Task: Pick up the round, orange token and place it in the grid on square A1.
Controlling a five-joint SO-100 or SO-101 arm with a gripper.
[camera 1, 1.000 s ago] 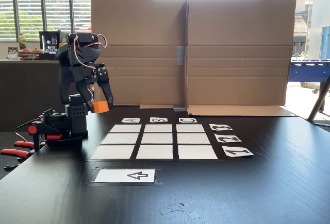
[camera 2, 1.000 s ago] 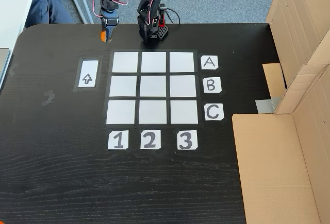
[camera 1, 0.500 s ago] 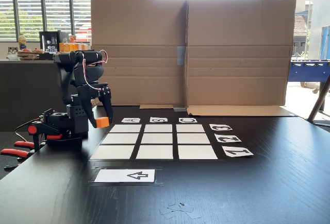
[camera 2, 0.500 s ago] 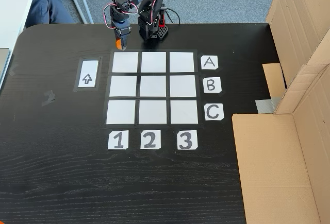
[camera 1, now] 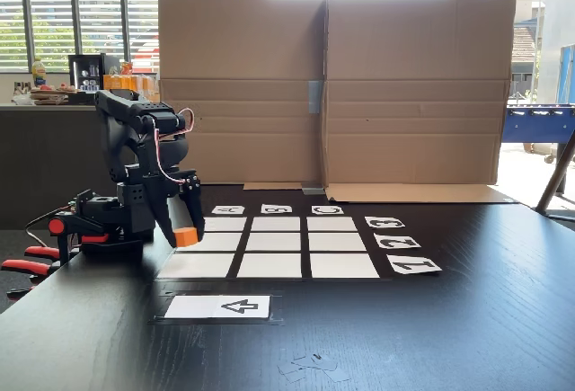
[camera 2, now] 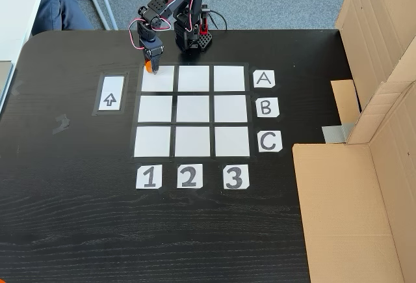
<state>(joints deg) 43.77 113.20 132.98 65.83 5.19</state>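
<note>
The orange token (camera 1: pixel 186 236) (camera 2: pixel 149 69) is pinched between the black fingers of my gripper (camera 1: pixel 185 231) (camera 2: pixel 151 66), which is shut on it and points down. It hangs low over the table at the grid's corner nearest the arm base. The grid (camera 1: pixel 274 242) (camera 2: pixel 193 108) of white cells lies flat on the black table, with cards A, B, C on one side and 1, 2, 3 on another. Square A1 (camera 2: pixel 159 79) (camera 1: pixel 196 266) is bare. In a fixed view from above, the token sits over A1's outer edge, toward the arrow card.
A white arrow card (camera 2: pixel 110 93) (camera 1: pixel 220 306) lies beside the grid. Tall cardboard walls (camera 1: pixel 332 85) (camera 2: pixel 370 166) border the table. Red clamps (camera 1: pixel 36 261) hold the arm base. A person's leg (camera 2: pixel 62 0) shows beyond the table corner.
The arm has swung from beside its base toward the grid and come down, carrying the token. The token is now lower and at the edge of A1.
</note>
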